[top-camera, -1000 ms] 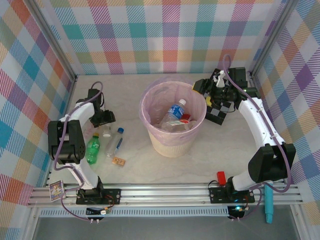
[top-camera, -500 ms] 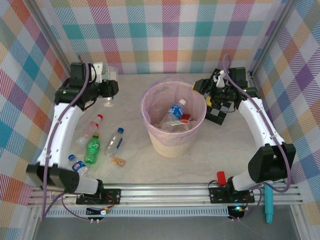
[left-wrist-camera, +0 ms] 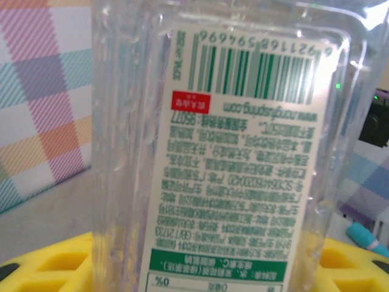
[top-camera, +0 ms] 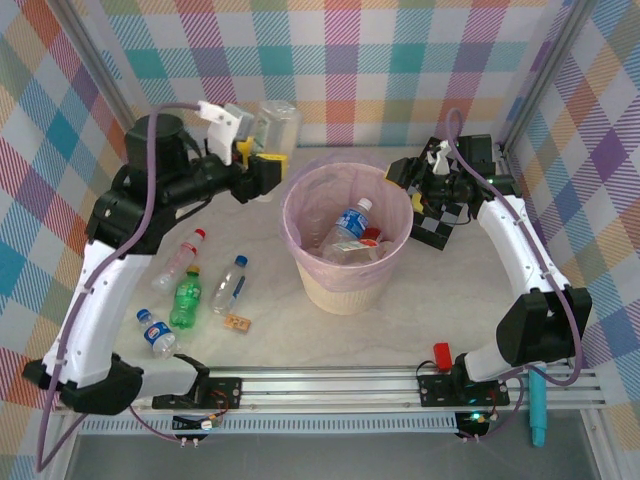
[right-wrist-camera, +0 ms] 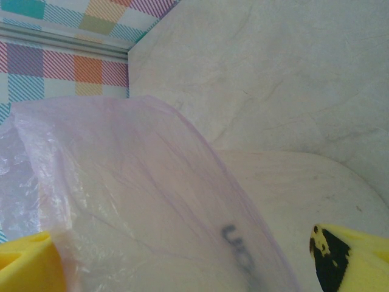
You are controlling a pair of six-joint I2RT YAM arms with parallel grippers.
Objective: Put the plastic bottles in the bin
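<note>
Swinging in from the back-left wall over the last half second, the left arm now carries its clear bottle high and just beside the back-left rim of the bin, not yet over the opening. The left claw is clamped on that bottle; in the left wrist view the printed label sits squarely between the yellow pads.

Four bottles lie on the worktop left of the bin, where they were a moment ago: a blue-labelled bottle nearest the front, a red-capped bottle, a green bottle and a blue-capped bottle. A small brown block lies just beside them.

Inside the bin's pink liner at least two bottles already rest, one with a white cap. By my count the job is under halfway.

The right claw hangs at the bin's right rim, unmoved, jaws spread wide with the liner between the pads. A checkerboard lies below it.
</note>
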